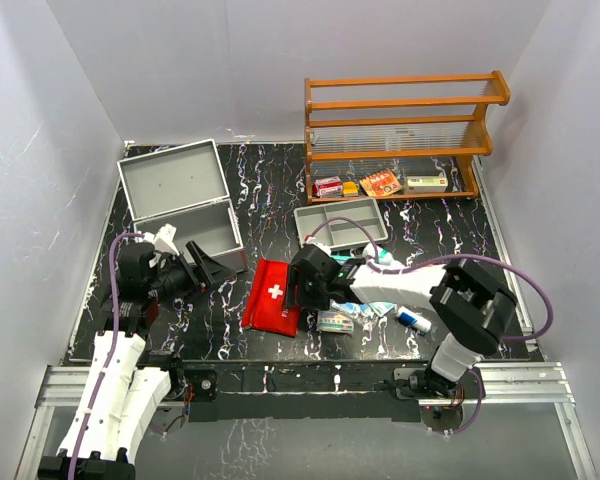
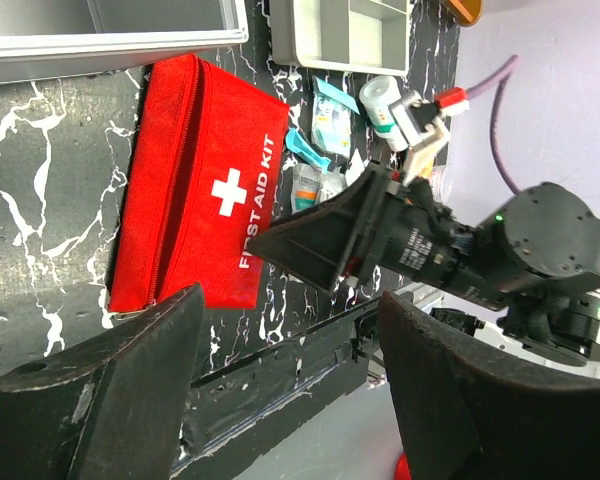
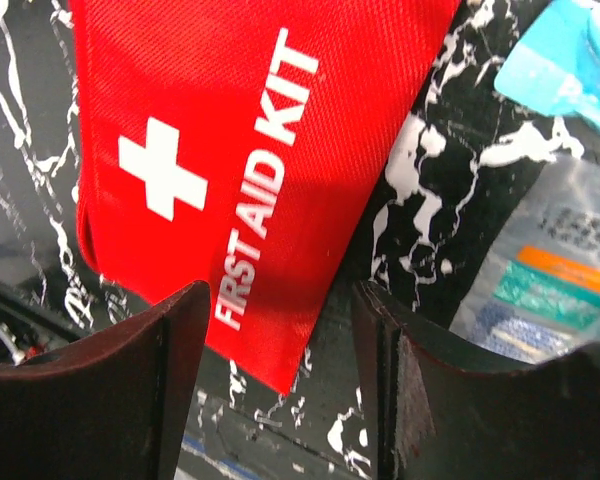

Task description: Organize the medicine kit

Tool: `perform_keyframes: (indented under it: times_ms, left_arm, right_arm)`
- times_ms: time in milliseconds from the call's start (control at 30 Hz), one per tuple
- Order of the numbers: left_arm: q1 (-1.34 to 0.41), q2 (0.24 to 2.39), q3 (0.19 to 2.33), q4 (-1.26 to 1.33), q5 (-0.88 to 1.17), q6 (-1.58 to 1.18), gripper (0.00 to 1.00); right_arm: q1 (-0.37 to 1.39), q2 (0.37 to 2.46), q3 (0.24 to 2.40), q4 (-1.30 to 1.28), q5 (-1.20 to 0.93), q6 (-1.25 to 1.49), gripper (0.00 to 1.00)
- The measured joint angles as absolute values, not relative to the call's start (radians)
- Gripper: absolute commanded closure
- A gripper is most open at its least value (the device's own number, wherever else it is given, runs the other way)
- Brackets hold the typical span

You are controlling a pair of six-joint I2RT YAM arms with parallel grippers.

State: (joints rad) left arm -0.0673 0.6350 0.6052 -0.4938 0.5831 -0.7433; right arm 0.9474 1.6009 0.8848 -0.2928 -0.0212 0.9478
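The medicine kit [image 1: 180,205], a silver-grey metal case, stands with its lid up at the back left; its edge [image 2: 110,35] shows in the left wrist view. A red first aid pouch [image 1: 272,295] lies flat in front of it. My left gripper [image 1: 212,272] hovers left of the pouch, open, with nothing between the jaws [image 2: 290,400]. My right gripper [image 1: 297,288] is at the pouch's right edge, open [image 3: 280,390]. The pouch's near corner [image 3: 230,150] lies below the gap between its jaws, which stand apart from it.
A grey divider tray [image 1: 340,222] sits behind the right gripper. Loose packets [image 1: 335,320] and a small bottle [image 1: 412,320] lie near the front right. A wooden shelf [image 1: 400,130] with small boxes stands at the back right. The table's front rail [image 2: 310,350] runs below the left jaws.
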Motion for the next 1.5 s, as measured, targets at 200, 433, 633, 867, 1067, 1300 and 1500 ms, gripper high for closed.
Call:
perform_keyframes:
  times_ms: [200,433,633,867,1067,1300,1500]
  left_arm:
    - [-0.067,0.631,0.605,-0.487,0.585,-0.743,0.29]
    - [-0.067,0.638,0.588,-0.479,0.586,-0.741,0.29]
    - [-0.068,0.641,0.567,-0.478,0.590,-0.744,0.27]
    - [-0.068,0.636,0.543,-0.471,0.596,-0.752,0.24]
    - [-0.068,0.643,0.550,-0.441,0.612,-0.752,0.19]
    - [-0.068,0.646,0.619,-0.394,0.628,-0.760,0.12]
    - [-0.068,0.654,0.647,-0.300,0.683,-0.815,0.16]
  right_arm:
    - [0.961,1.681,0.936,-0.276,0.026,0.961,0.55]
    - [0.962,1.711,0.944,-0.239,0.063,0.969,0.88]
    - [0.963,1.703,0.886,-0.146,0.078,0.971,1.00]
    - [0.963,1.625,0.807,-0.099,0.096,0.940,1.00]
    - [0.958,1.432,0.755,-0.073,0.104,0.859,1.00]
    - [0.933,1.264,0.755,-0.056,0.099,0.785,1.00]
    - [0.931,1.141,0.755,-0.064,0.081,0.765,1.00]
